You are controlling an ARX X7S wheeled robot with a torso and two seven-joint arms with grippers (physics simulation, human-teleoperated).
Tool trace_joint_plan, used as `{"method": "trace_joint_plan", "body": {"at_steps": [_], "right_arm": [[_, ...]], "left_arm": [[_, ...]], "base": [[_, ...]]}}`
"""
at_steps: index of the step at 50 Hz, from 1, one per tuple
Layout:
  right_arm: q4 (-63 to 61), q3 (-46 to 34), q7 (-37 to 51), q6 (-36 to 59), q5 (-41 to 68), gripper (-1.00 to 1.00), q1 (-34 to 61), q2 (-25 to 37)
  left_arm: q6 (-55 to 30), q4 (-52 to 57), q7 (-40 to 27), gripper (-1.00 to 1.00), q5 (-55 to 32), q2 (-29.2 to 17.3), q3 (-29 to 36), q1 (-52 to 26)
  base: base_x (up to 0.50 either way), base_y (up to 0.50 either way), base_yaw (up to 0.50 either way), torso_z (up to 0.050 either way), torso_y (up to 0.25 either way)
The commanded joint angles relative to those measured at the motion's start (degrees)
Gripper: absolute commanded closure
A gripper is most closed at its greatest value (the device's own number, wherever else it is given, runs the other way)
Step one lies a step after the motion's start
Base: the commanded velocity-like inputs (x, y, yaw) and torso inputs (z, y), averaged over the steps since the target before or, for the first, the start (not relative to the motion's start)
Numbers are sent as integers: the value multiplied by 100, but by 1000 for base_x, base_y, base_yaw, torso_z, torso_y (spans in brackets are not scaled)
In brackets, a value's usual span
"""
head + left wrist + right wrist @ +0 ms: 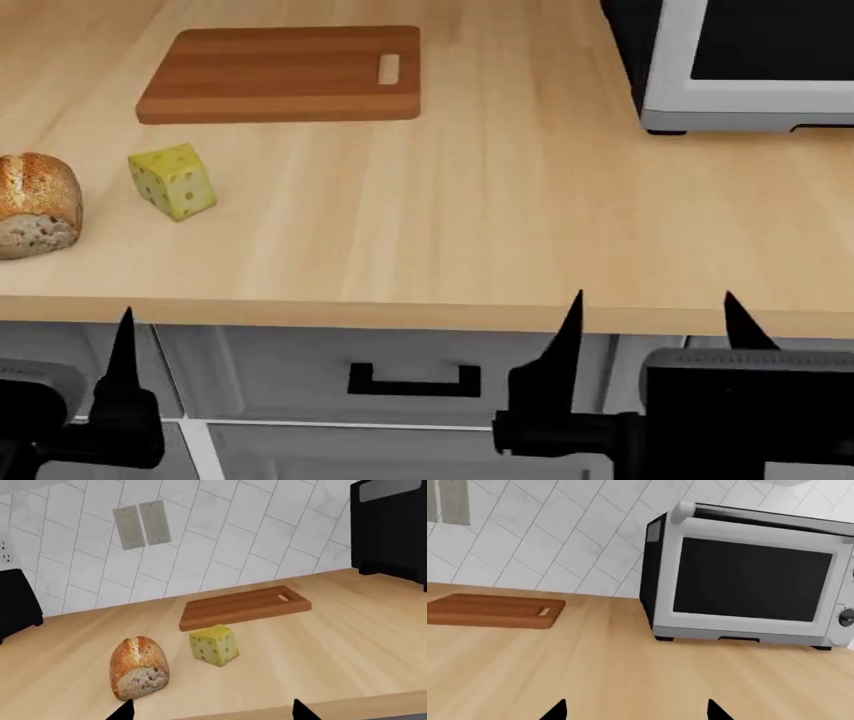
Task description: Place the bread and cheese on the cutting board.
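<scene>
The bread (36, 205) lies at the counter's far left edge of the head view; it also shows in the left wrist view (138, 667). The yellow cheese (174, 181) wedge stands just right of it, also seen in the left wrist view (214, 644). The brown striped cutting board (267, 75) lies behind them, bare, handle slot to the right; it shows in both wrist views (243, 607) (490, 611). My left gripper (212, 711) is open and empty, before the counter's front edge near the bread. My right gripper (654, 325) is open and empty at the front edge.
A toaster oven (747, 60) stands at the back right of the wooden counter (507, 220); it fills the right wrist view (747, 580). A black appliance (17, 605) sits at the far left. Drawers with a dark handle (404, 380) are below the counter edge. A tiled wall rises behind.
</scene>
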Motion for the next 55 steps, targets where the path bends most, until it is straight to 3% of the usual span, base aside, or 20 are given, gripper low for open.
{"method": "trace_joint_plan", "body": {"at_steps": [1,14,28,35,48,52,55], "right_arm": [[-515,160,-50,752,121,-100,275,-157],[-614,-136,60,843,44,-100,254,28],[-712,-34,26,752,145,-100,233,58],[-615,-147,-15,621,206,-100,173,60],[-831,-128,-20,825,316,-100,225,99],[-935,-161,-6,975,361,-100,293,91],[-908,-165,-6,937,373,-100,279,100]], "left_arm": [[-477,376,139,-100,-62,46,-143,-114],[-950,766,128,-100,-64,-73,-65,-285],[-1334,990,51,-100,-59,-100,90,-425],[-1238,909,-22,-100,-45,-101,191,-402],[-1890,1369,-96,-100,3,-131,270,-703],[-1896,1378,25,-100,229,-123,269,-708],[-1924,1378,541,-100,947,89,384,-753]], "base": [[0,0,0,0,0],[135,136,0,0,0],[433,332,0,0,0],[500,35,0,0,0],[500,18,0,0,0],[500,17,0,0,4],[500,21,0,0,0]]}}
